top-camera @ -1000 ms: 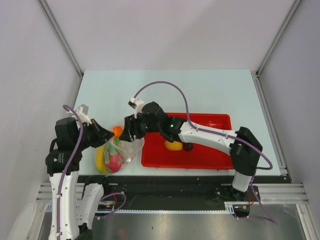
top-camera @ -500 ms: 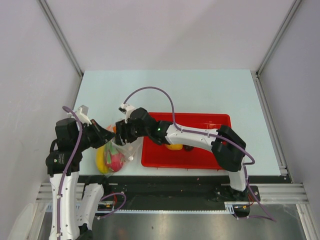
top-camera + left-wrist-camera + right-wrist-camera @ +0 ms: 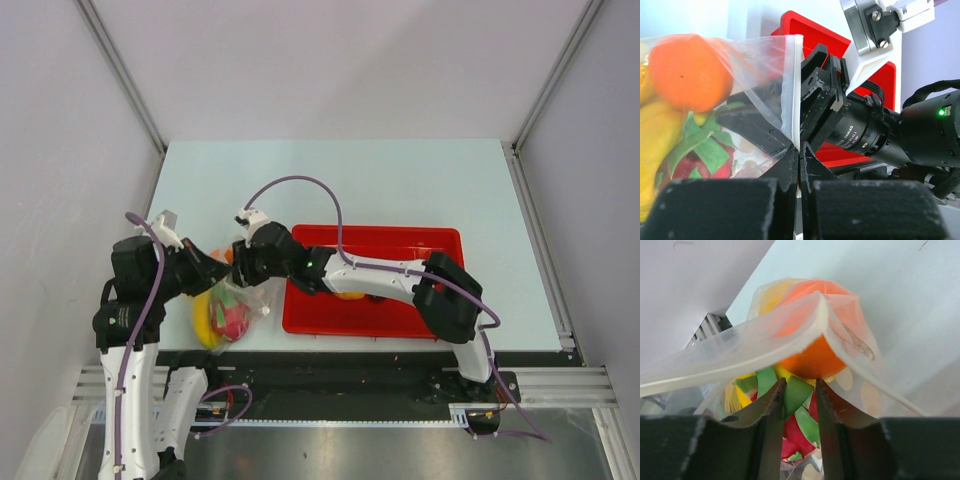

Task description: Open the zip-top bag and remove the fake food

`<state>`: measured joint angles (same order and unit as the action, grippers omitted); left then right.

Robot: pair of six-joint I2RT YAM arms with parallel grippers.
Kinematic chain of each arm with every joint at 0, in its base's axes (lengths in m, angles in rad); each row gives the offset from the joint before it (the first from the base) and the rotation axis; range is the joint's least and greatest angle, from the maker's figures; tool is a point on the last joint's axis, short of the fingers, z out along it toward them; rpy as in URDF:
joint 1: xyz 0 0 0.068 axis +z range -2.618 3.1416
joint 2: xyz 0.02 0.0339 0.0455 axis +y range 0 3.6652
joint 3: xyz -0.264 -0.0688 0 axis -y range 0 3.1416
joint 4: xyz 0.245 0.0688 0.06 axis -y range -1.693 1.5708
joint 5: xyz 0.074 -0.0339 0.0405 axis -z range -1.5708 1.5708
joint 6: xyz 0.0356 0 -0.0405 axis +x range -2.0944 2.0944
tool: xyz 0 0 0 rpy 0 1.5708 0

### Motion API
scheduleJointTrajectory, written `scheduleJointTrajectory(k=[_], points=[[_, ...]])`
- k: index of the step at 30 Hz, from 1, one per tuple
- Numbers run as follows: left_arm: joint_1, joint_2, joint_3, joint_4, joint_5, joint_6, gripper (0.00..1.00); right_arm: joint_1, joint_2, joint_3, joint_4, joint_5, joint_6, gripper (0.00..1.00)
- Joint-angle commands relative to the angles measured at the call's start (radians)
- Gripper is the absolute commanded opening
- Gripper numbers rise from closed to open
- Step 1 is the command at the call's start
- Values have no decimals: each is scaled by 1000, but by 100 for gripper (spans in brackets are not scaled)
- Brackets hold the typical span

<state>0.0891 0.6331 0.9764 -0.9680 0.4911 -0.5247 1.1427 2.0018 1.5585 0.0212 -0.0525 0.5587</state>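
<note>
The zip-top bag [image 3: 238,300] lies at the table's [image 3: 400,180] near-left edge, with its mouth between both arms. The left pincer [image 3: 799,150] is pressed together on the white zip strip. The right pincer [image 3: 800,386], nearly closed, reaches inside the bag, closing on a green leaf below the orange [image 3: 687,72].

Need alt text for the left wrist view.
Fingers of the left gripper pinch the white zip edge of the clear zip-top bag, which holds an orange and a dragon fruit. The right gripper sits beside that edge, red tray beyond.
</note>
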Motion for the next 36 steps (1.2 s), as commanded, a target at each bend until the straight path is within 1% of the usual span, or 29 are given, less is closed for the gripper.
scheduleJointTrajectory(k=[1,2,3,4,5,7,8,9,17,20,23,26,31,35,36], points=[[3,-16,10,48,46,-18,0,5,2,63,30,82,-40,31],[3,-15,11,45,44,-15,0,6,-1,70,13,82,-54,29],[4,-16,13,43,35,-12,0,8,-6,72,7,82,-60,24],[4,-16,13,40,29,-11,0,9,-18,74,0,82,-66,21],[3,-19,13,37,17,-11,0,9,-24,74,-9,80,-77,16],[4,-26,12,25,-18,-12,0,6,-46,78,-15,62,-89,9],[4,-27,10,23,-29,-14,0,6,-54,83,-61,63,-95,1],[3,-27,8,15,-42,-14,0,8,-63,86,-69,31,-108,0],[3,-44,54,-28,-210,-26,0,11,-162,100,-99,-47,-144,0],[4,-52,67,-37,-244,-32,0,20,-178,124,-90,-72,-158,0],[3,-52,71,-47,-269,-37,0,29,-178,179,-110,-96,-166,0],[4,-61,77,-57,-287,-37,0,38,-189,219,-144,-72,-180,0],[4,-79,73,-70,-299,-35,0,23,-238,225,-147,-29,-151,0],[3,-110,44,-87,-295,-41,0,-6,-212,310,-173,-38,-95,0],[3,-119,27,-89,-296,-50,0,-9,-198,368,-184,-47,-70,0]])
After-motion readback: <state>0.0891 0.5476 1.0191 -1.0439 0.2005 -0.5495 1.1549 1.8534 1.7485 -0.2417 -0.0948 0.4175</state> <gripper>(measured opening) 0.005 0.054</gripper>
